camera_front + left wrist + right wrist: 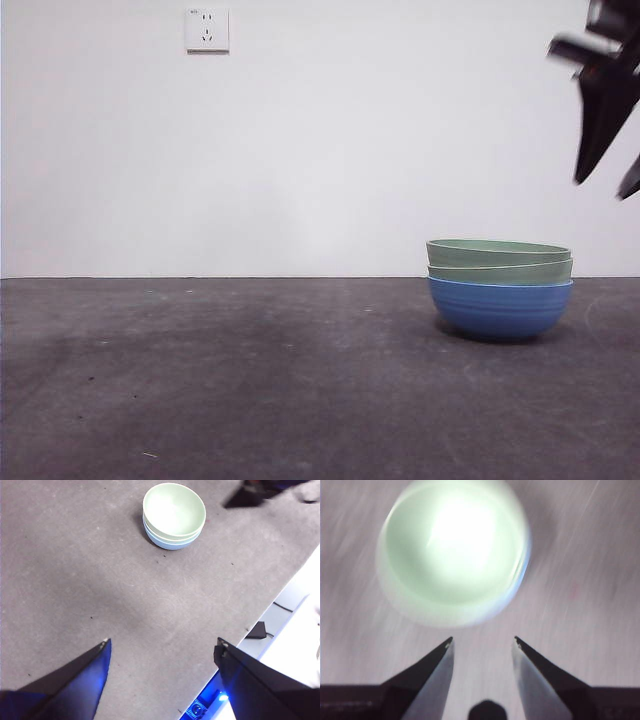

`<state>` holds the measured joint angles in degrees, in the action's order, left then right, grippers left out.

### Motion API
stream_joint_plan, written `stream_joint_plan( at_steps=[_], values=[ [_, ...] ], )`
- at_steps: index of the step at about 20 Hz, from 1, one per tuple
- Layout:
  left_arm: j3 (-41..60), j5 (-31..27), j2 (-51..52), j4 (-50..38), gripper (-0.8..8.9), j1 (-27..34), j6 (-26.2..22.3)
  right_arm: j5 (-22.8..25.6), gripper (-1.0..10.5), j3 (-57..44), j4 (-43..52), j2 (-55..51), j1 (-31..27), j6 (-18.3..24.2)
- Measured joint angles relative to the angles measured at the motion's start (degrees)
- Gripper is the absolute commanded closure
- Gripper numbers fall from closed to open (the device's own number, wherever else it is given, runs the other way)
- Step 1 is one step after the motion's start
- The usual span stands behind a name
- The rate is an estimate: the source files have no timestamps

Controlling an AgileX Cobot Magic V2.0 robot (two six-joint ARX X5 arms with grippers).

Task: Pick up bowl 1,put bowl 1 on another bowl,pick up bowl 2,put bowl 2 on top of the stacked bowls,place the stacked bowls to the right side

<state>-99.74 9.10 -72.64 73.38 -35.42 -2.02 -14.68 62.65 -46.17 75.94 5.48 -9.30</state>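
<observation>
The stacked bowls (499, 288) stand on the dark table at the right: two pale green bowls nested in a blue ridged bowl (499, 308). My left wrist view shows the stack (173, 515) from above, far from my left gripper (162, 647), which is open and empty. My right gripper (483, 641) moves part open, higher than the stack (452, 550) and off to its right, blurred by motion, holding nothing. In the front view the right gripper (606, 140) is a dark shape at the top right corner, well above the bowls.
A white wall with a socket (207, 29) stands behind the table. The table's edge (280, 595) runs across the lower right of my left wrist view, with a white surface and a cable beyond it.
</observation>
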Motion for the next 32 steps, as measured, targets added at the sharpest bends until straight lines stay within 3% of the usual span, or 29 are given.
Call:
stream_joint_plan(
  at_steps=[5, 7, 8, 12, 27, 32],
  values=[
    [0.0, 0.0, 0.0, 0.04, 4.83, 0.0, -1.64, -0.31, 7.7, 0.0, -17.25, -7.63, 3.63, 5.51],
    [0.0, 0.0, 0.0, 0.35, 6.96, 0.0, -1.95, -0.33, 9.5, 0.0, -18.99, -10.29, 5.7, 6.51],
    [0.0, 0.02, 0.0, 0.66, 8.29, 0.0, -2.03, -0.33, 9.6, 0.0, -19.06, -11.47, 6.82, 7.17],
    [0.0, 0.02, 0.0, 0.68, 8.22, 0.0, -2.05, -0.37, 9.6, 0.0, -18.93, -13.14, 9.25, 8.15],
    [0.0, 0.0, 0.0, 0.63, 8.16, 0.0, -2.05, -0.15, 9.4, 0.0, -18.73, -13.14, 9.22, 8.33],
    [0.13, -2.62, 1.6, -5.27, 8.17, 2.8, -3.91, -0.15, 9.4, 0.0, -18.75, -13.14, 9.22, 8.44]
  ],
)
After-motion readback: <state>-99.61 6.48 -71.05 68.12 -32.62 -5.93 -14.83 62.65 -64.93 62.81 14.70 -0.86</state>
